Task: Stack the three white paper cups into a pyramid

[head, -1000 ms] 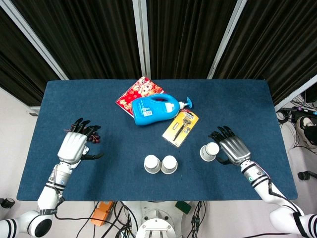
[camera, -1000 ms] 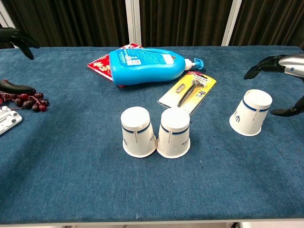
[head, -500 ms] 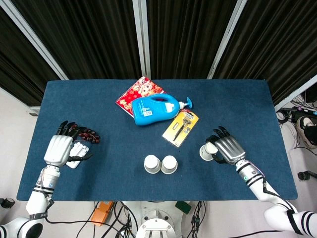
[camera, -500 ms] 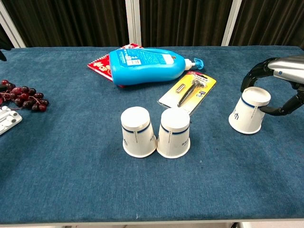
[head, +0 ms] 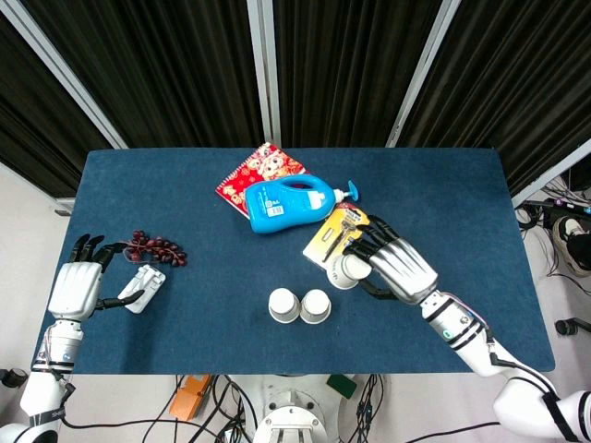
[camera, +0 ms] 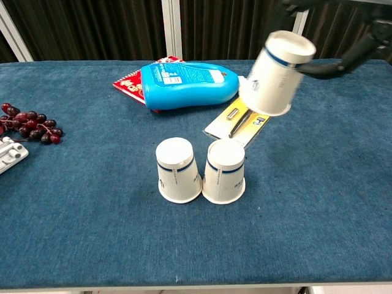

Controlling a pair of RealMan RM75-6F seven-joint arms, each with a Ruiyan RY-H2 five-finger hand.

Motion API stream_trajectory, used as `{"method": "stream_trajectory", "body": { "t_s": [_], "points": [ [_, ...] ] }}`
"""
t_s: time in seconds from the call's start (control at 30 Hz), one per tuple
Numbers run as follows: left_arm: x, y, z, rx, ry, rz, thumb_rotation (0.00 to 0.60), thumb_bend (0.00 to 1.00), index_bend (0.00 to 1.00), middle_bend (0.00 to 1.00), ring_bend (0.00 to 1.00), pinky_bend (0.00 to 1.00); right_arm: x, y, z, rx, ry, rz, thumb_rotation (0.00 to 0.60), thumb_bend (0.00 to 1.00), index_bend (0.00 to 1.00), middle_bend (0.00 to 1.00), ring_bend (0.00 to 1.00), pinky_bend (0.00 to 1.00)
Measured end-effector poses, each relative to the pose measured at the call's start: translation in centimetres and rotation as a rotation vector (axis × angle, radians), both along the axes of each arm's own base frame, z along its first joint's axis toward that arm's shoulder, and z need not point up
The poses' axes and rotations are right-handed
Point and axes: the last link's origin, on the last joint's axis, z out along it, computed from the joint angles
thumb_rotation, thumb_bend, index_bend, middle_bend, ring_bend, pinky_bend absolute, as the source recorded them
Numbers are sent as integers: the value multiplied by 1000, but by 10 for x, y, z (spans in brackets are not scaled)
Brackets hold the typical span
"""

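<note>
Two white paper cups, the left cup (head: 283, 305) (camera: 177, 170) and the right cup (head: 315, 306) (camera: 224, 172), stand upside down and touching near the table's front edge. My right hand (head: 392, 265) (camera: 343, 37) grips the third cup (head: 348, 270) (camera: 275, 74), lifted and tilted, above and to the right of the pair. My left hand (head: 76, 286) hovers with fingers spread at the table's far left edge, holding nothing; the chest view does not show it.
A blue detergent bottle (head: 287, 204) (camera: 187, 84) lies on a red notebook (head: 256, 171) at the back. A packaged razor (head: 334, 234) (camera: 245, 118) lies under the lifted cup. Dark grapes (head: 155, 247) (camera: 30, 127) and a blister pack (head: 142, 287) (camera: 11, 154) sit at the left.
My right hand closed on the third cup, lifted it off the table and carried it left toward the pair. My left hand drew back further left, away from the grapes.
</note>
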Motion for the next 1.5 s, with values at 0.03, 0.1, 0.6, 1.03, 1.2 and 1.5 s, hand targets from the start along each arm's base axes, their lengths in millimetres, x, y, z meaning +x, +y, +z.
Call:
{"method": "stream_trajectory", "body": {
  "t_s": [0.03,0.1,0.6,1.03,1.2,1.5],
  "points": [
    [-1,-1,0,2,-2,3,405,100,217,273,96,60,7,0,-3,16,6,21,600,547,456,409,188,109],
    [-3,-2,0,4,-4,7,405,100,217,273,96,59,23,1,-12,54,25,69,600,547,432,409,188,109],
    [-18,-5,-2,7,-22,42,406,100,217,273,95,60,58,8,-61,129,116,148,600,548,351,407,147,108],
    [-20,-4,-2,12,-27,43,391,94,217,273,95,60,59,10,-69,138,135,148,600,549,163,309,82,73],
    [-20,-3,-3,9,-26,41,388,92,217,273,95,60,57,11,-67,129,139,151,600,548,104,249,62,59],
    [-31,4,15,62,13,55,391,81,217,257,91,51,30,4,-31,-24,86,55,600,316,25,196,40,55]
  ]
}}
